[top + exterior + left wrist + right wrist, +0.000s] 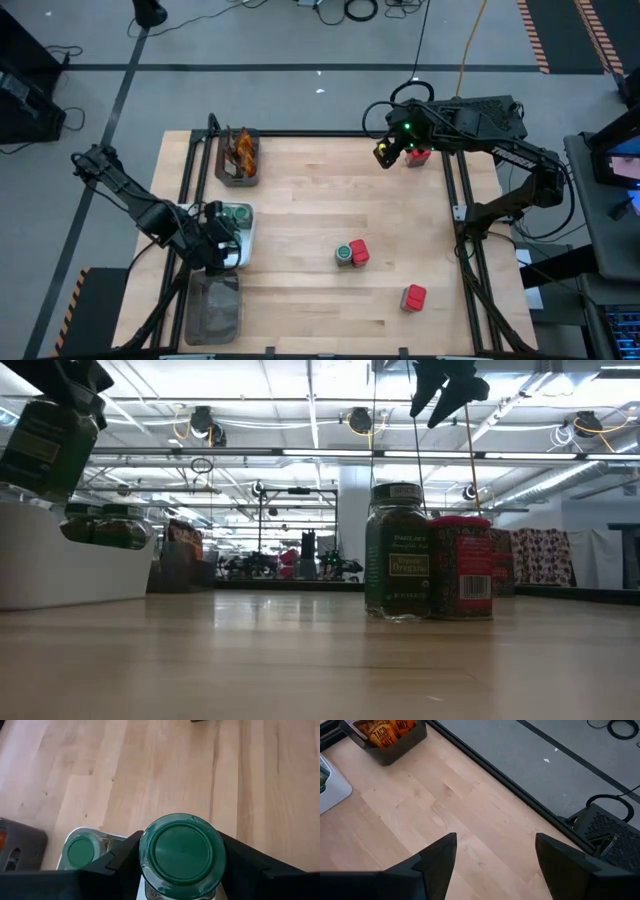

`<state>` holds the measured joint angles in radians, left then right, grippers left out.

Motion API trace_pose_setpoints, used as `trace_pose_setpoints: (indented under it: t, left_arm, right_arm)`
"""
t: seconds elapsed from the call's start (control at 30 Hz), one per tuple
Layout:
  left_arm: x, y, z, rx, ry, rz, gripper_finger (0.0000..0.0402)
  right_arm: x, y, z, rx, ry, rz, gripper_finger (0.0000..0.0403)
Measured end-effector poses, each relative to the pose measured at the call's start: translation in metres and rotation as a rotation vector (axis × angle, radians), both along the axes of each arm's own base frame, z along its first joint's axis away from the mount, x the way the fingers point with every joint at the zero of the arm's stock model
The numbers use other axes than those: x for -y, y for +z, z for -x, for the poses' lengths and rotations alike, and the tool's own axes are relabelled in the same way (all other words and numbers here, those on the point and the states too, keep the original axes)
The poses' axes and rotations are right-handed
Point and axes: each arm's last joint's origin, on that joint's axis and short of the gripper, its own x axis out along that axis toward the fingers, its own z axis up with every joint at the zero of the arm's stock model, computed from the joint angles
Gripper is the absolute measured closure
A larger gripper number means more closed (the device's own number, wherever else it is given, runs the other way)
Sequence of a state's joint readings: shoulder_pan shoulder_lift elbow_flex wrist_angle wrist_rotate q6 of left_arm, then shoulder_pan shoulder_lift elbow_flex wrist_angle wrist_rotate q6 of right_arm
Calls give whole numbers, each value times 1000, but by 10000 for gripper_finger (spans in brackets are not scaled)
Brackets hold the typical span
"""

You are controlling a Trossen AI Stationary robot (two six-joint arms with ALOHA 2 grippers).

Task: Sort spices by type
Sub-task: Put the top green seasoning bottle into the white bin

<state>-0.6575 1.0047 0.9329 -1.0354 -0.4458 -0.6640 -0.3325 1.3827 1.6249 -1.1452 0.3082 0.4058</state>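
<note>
My left gripper [222,246] hangs over the white tray [246,235] at the table's left side, shut on a green-lidded jar [180,848]. Another green-lidded jar [80,852] stands in that tray. Orange sachets [241,152] fill a dark tray by the far edge. A jar [344,255] and a red packet [360,250] stand side by side mid-table, also seen in the low view as jar [397,550] and packet [462,567]. A second red packet [413,297] lies nearer the near right. My right gripper [495,855] is open, up over the far right corner beside a third red packet [419,156]. My left gripper pinches the jar between its two fingers [125,859], one on each side of the jar just below the green lid [150,865]. The fingers come from above, pointing down. The jar [45,440] is lifted clear above the white tray, slightly tilted.
A grey tray [212,305] sits at the near left corner. The black frame rail [520,795] runs along the far edge under my right gripper. Bare wood lies between the white tray and the mid-table jar.
</note>
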Motion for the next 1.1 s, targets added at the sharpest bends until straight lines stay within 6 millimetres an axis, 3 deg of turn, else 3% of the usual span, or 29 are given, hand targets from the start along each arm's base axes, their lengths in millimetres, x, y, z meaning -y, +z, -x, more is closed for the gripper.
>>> trace_pose_setpoints:
  t: [0.23,0.63,1.1]
  left_arm:
    - [-10,1,11,21,-6,-29,188]
    - [-17,-44,21,20,-91,-70,188]
    - [-18,-64,17,62,-83,-152,188]
  right_arm:
    - [-1,-2,2,-6,-37,-36,149]
    - [-4,-2,1,5,-47,-48,149]
    - [-4,-2,1,11,-56,-51,149]
